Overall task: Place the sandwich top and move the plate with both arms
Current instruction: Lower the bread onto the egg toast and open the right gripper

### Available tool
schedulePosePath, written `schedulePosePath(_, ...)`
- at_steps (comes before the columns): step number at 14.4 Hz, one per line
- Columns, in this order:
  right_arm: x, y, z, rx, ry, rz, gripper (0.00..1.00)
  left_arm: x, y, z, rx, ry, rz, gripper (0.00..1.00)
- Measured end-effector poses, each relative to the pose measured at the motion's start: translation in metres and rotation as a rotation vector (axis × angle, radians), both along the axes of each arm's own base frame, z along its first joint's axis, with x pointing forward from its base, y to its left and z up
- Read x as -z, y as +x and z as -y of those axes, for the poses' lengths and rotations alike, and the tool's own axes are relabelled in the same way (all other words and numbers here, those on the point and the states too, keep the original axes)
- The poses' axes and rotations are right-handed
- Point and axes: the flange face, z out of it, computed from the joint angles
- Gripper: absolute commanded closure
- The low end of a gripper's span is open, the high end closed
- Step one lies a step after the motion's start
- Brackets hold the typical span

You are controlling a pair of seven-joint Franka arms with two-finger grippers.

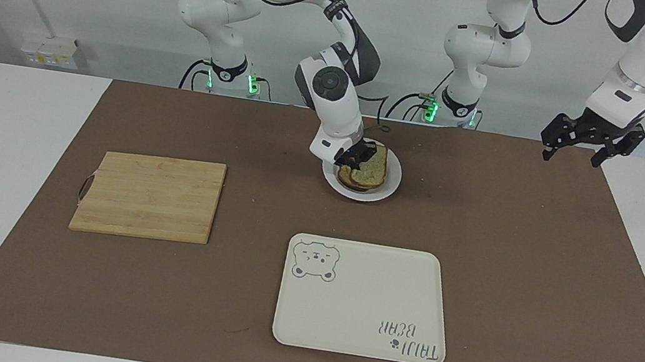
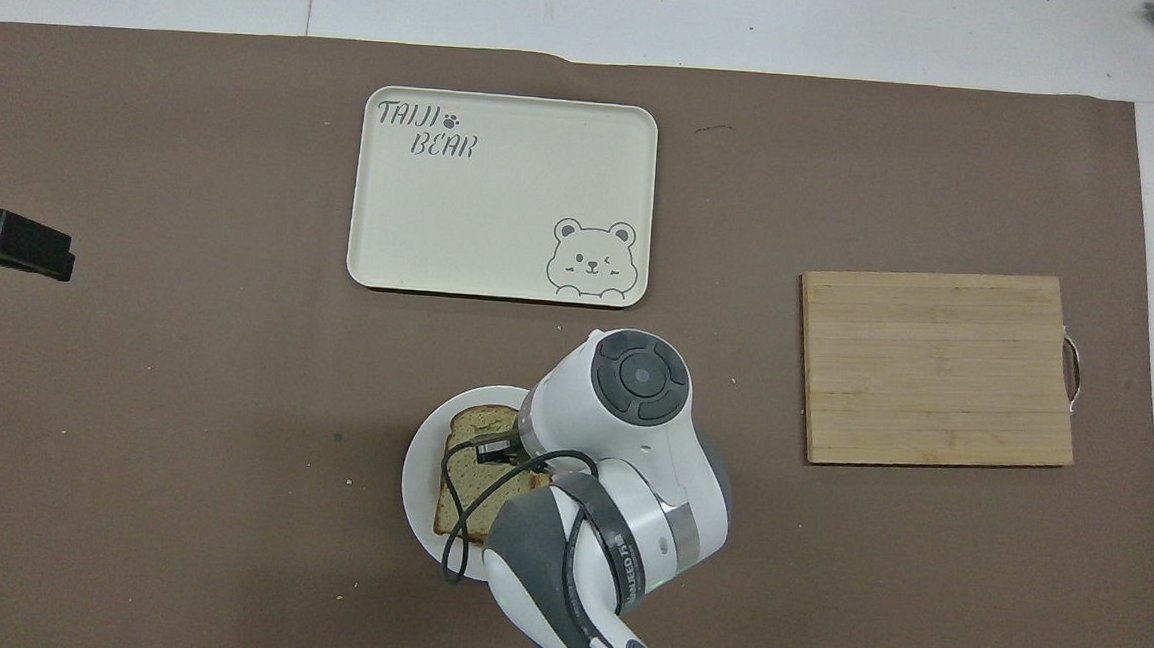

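Observation:
The sandwich top (image 1: 372, 168) (image 2: 474, 446), a speckled slice with a brown crust, lies over the lower slice (image 1: 352, 183) (image 2: 449, 519) on the small white plate (image 1: 391, 183) (image 2: 417, 475). The egg is covered. My right gripper (image 1: 353, 159) is shut on the sandwich top's edge on the right arm's side. In the overhead view the right wrist hides that gripper. My left gripper (image 1: 586, 147) (image 2: 31, 247) waits open in the air over the mat's corner at the left arm's end, holding nothing.
A cream tray with a bear drawing (image 1: 359, 338) (image 2: 509, 120) lies farther from the robots than the plate. A wooden cutting board (image 1: 149, 196) (image 2: 935, 366) sits toward the right arm's end. A brown mat (image 1: 537, 268) covers the table.

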Motion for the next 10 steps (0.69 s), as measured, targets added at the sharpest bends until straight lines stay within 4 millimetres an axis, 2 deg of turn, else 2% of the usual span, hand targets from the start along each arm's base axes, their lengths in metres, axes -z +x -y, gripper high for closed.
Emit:
schedulePosePath(3,0.0029,-0.0068,-0.0053,-0.013,-0.003,-0.003,1.00,0.0000,0.0000,0.0000,0.000,0.000,0.000,0.00)
schedulePosePath(10,0.0079,-0.0020,0.0006,0.004,-0.005,0.004,1.00,0.0000,0.0000,0.0000,0.000,0.000,0.000,0.00)
